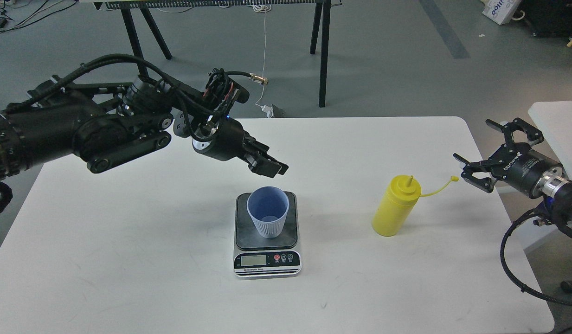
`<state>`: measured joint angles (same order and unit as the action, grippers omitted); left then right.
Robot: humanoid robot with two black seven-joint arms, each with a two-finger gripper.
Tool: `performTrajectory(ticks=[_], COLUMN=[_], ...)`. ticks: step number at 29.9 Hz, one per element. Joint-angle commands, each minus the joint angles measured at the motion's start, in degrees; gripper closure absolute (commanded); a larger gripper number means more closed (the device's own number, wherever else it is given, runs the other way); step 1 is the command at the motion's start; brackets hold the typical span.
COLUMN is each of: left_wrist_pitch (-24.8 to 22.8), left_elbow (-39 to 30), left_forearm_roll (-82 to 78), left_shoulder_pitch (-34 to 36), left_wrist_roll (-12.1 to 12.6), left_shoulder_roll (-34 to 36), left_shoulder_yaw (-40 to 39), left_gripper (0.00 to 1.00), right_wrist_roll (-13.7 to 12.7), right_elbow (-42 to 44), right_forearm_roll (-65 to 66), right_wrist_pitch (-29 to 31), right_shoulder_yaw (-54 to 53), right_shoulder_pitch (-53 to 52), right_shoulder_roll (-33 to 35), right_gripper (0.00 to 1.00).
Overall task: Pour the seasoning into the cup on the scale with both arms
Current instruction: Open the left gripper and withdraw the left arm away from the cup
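Cup (268, 211) sits on the scale (267, 234) mid-surface (128, 241), yellow bottle (395, 205) standing off to its right, untouched. Right gripper (480, 153) has jaws spread wide near the cap; left gripper (267, 164) hovers over the cup, can't tell its jaws. Next up, I'd guess: grab the bottle.

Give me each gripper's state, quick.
Left gripper: empty, fingers too close together to tell open from shut.
Right gripper: open, holding nothing, near the seasoning bottle.
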<state>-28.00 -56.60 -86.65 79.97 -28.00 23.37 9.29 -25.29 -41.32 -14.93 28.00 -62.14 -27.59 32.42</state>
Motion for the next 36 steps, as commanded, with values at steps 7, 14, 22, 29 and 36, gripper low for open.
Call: performTrajectory(ticks=[7, 14, 22, 29, 36], left_wrist_pitch=[0.0, 0.0, 0.0, 0.0, 0.0], left_elbow=[-1.0, 6.9, 23.7, 24.7, 26.6], left_forearm_roll=[25.8, 43.5, 68.2, 76.2, 76.2], left_shoulder_pitch=[7.7, 6.0, -13.0, -21.2, -23.5], left_wrist_roll=[0.0, 0.0, 0.0, 0.0, 0.0], left_shoulder_roll=[13.1, 23.6, 23.7, 21.3, 20.0], left_shoulder_yaw=[-12.7, -19.5, -20.0, -20.1, -20.5], left_gripper=[0.18, 0.13, 0.01, 0.01, 0.01], right_wrist_roll=[-0.3, -0.3, -0.5, -2.1, -2.7], right_elbow=[-0.5, -0.6, -1.2, -1.9, -7.2], right_forearm_roll=[0.4, 0.3, 0.3, 0.4, -1.5], right_wrist_pitch=[0.0, 0.0, 0.0, 0.0, 0.0], right_shoulder_yaw=[13.8, 17.6, 17.9, 19.2, 15.6], right_shoulder_pitch=[-10.8, -15.6, -17.0, -19.0, -22.1], right_shoulder_roll=[3.2, 3.9, 3.0, 1.1, 7.5], right_gripper=[0.01, 0.01, 0.01, 0.01, 0.01])
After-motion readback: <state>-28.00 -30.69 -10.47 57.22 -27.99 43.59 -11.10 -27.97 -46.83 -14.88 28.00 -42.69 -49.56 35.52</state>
